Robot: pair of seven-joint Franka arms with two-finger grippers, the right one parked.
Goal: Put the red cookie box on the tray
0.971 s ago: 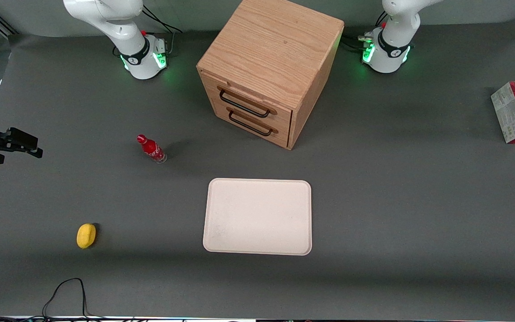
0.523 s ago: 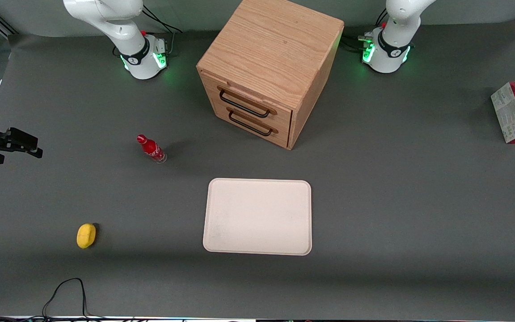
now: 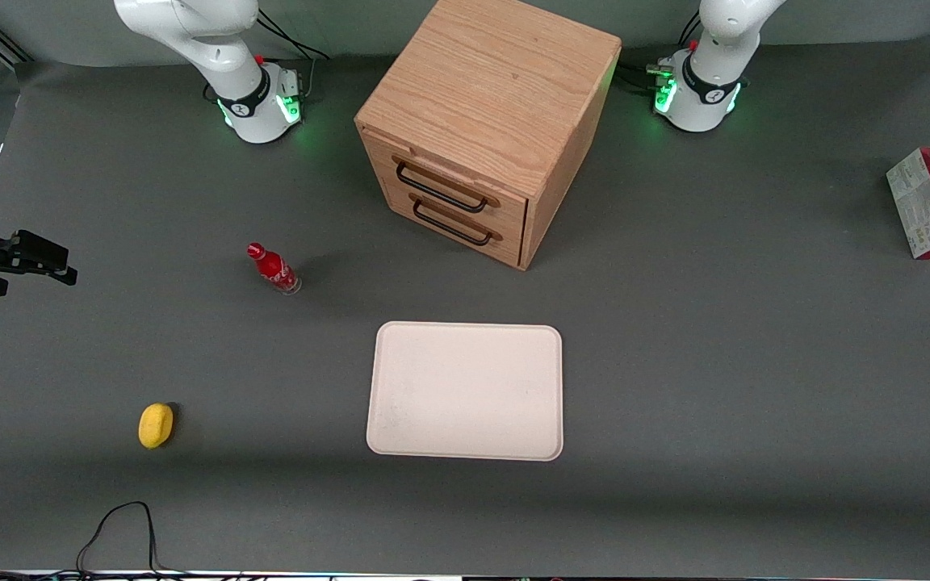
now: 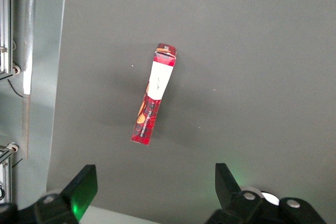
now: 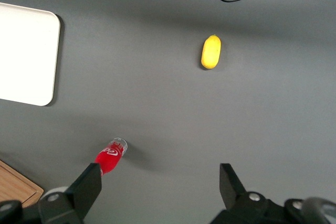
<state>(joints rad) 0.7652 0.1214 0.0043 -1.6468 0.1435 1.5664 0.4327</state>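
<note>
The red cookie box (image 3: 927,202) stands on a narrow side at the working arm's end of the table, grey printed face with barcode showing. From above it shows its red edge with a white patch (image 4: 153,95). My gripper (image 4: 155,184) hangs high over the mat near the box, open, with nothing between its fingers (image 4: 84,187) and not touching the box. It is out of the front view. The cream-white tray (image 3: 465,391) lies flat and bare mid-table, nearer the front camera than the cabinet.
A wooden two-drawer cabinet (image 3: 485,129) stands at the table's middle, drawers shut. A small red bottle (image 3: 274,269) and a yellow fruit (image 3: 156,424) sit toward the parked arm's end. The mat's edge and a metal frame (image 4: 26,66) run close beside the box.
The working arm's link above its base has shifted slightly. Nothing on the table has moved.
</note>
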